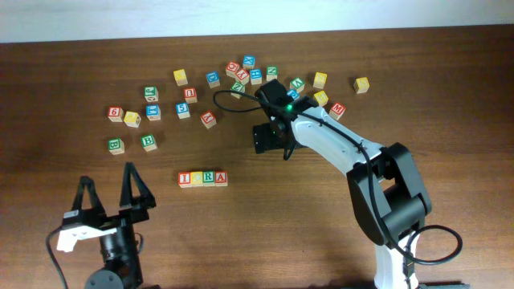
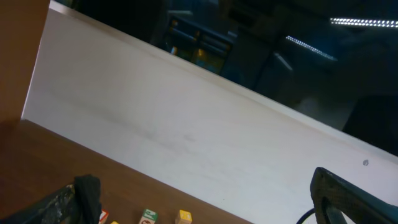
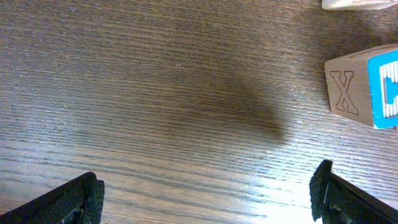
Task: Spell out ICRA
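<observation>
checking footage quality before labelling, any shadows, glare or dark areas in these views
overhead: even light, sharp, ICRA row just readable; right wrist: soft dark shadow on the table mid-frame, pale sheen below it, X cube crisp; left wrist: tilted, white wall lit, dark room behind with a glaring ceiling strip, cubes tiny at the bottom edge.

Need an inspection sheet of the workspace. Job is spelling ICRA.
Surface: brown wood-grain table, no spills seen.
Job's things: ICRA row lined up, cubes touching, clear of both grippers.
Clutter: loose letter cubes scattered across the far half; X cube close to the right gripper.
Grippers: left gripper open, empty; right gripper open, empty, over bare wood.
Cables: black cable loop at near right.
Surroundings: pale wall behind the table.
</observation>
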Controlling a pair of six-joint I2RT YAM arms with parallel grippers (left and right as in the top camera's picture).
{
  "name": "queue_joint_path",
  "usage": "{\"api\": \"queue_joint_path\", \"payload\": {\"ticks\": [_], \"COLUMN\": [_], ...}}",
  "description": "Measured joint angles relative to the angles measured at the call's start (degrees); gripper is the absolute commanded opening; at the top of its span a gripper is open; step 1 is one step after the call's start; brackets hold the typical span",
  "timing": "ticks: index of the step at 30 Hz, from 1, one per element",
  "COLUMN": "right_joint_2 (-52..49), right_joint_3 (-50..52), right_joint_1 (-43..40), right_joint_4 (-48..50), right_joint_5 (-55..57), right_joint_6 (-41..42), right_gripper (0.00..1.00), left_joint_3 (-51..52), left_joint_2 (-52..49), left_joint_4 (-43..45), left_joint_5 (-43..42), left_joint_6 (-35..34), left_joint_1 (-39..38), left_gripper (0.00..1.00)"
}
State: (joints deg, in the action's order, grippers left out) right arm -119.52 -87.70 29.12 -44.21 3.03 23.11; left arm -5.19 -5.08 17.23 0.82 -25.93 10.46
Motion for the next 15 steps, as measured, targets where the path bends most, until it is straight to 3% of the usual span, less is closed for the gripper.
{"api": "queue_joint_path", "payload": {"ticks": [6, 15], "right_joint_2": [0.0, 0.0], "right_joint_3": [0.0, 0.0], "right_joint_1": [0.0, 0.0], "right_joint_4": [0.0, 0.0], "right_joint_5": [-0.02, -0.02], "right_joint_6": [0.0, -0.04], "right_gripper": [0.98, 0.98], "left_joint_3": [3.45, 4.22], "left_joint_2": [4.28, 4.42], "left_joint_4": [2.01, -5.64], "left_joint_5": [0.0, -0.02], "left_joint_6": [0.0, 0.0], "left_joint_1": [-0.33, -4.15], "left_gripper": [0.99, 0.99]}}
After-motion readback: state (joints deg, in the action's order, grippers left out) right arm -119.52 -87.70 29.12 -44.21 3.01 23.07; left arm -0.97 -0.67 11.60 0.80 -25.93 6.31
